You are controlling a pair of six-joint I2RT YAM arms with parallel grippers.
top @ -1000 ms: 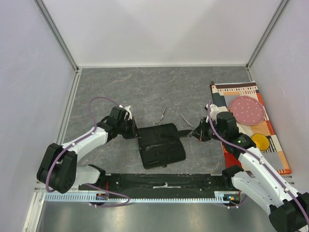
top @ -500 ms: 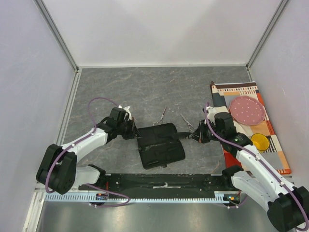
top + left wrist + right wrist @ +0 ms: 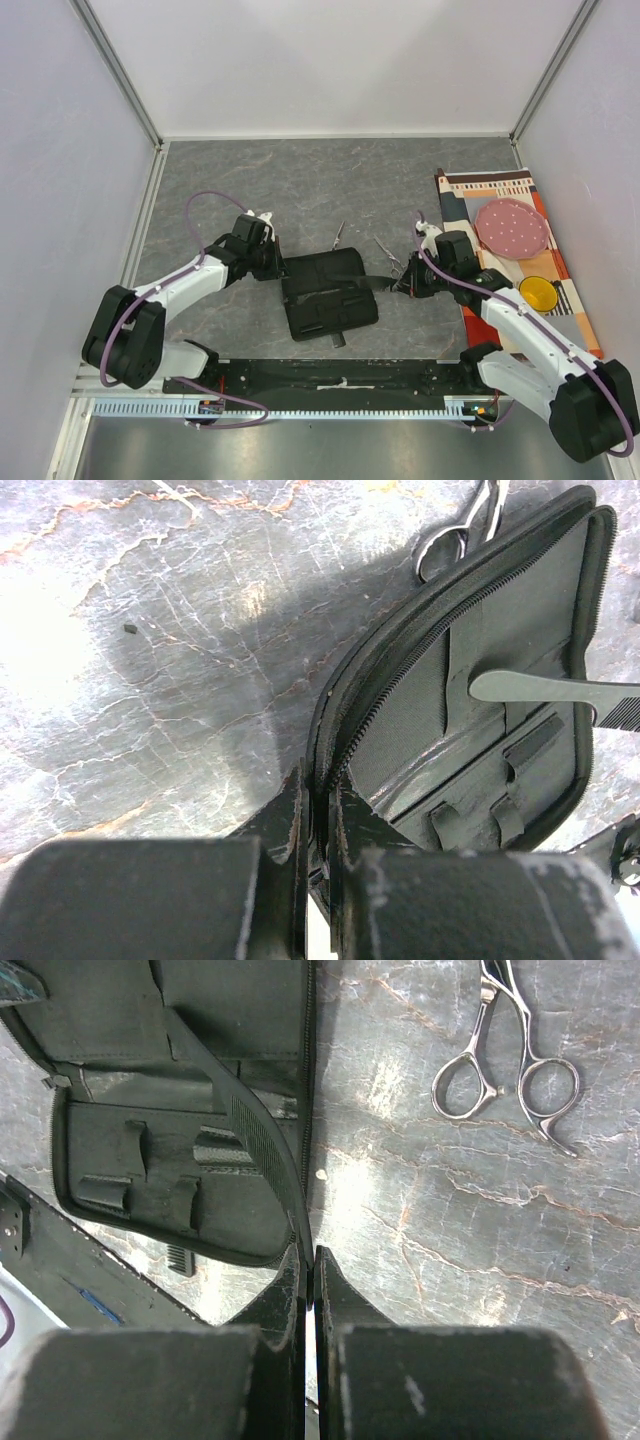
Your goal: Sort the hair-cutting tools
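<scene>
Left gripper (image 3: 318, 810) pinches the zippered rim of the fabric pouch (image 3: 420, 710); right gripper (image 3: 310, 1260) clamps a slim toothed comb (image 3: 263, 1150), steel scissors (image 3: 497, 985) at its two o'clock.

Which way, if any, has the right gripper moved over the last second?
Yes: the right gripper has moved down, toward the table top.

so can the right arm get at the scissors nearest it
Not yet, probably: the right gripper is shut on the comb. The scissors lie uncovered close by, so likely yes once it lets go.
</scene>
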